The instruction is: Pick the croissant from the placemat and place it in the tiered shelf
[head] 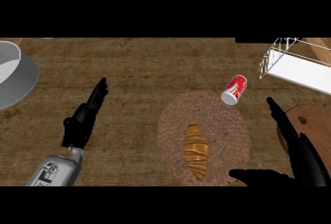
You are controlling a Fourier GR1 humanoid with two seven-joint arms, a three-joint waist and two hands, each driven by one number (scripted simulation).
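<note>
One croissant (pixel 196 151) lies lengthwise on one round woven placemat (pixel 172 127), toward the mat's lower half, with nothing touching it. One red can (pixel 234 89) lies on its side just past the mat's upper right edge, its pale end facing down-left. One white wire tiered shelf (pixel 294 65) sits at the upper right corner of the counter (pixel 129 65), well apart from the croissant. One grey round pot (pixel 16 74) shows partly at the left edge. One wooden board (pixel 310 120) shows partly at the right edge, behind the right arm.

Two hands are in view. The left hand (pixel 87 116) rests on the left side of the counter, well left of the mat, fingers straight and together, holding nothing. The right hand (pixel 294 144) is just right of the placemat, fingers straight and pointing up the view, thumb spread out toward the mat's lower edge; it holds nothing and is near the croissant but apart from it.
</note>
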